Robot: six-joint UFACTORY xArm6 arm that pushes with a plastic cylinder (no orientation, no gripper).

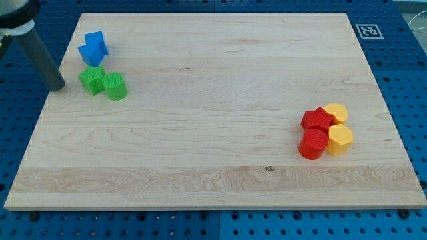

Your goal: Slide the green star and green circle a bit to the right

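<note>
The green star [91, 79] and the green circle [115, 86] sit side by side, touching, near the board's upper left. The star is on the left, the circle on its right. My tip [59, 87] is at the end of the dark rod, at the board's left edge. It stands a short way left of the green star, with a small gap between them.
A blue block [93, 48] lies just above the green star. At the right side are a red star [316, 121], a red cylinder [312, 143] and two yellow blocks [339, 138] clustered together. The wooden board [213, 167] has a marker tag [367, 31] at its top right corner.
</note>
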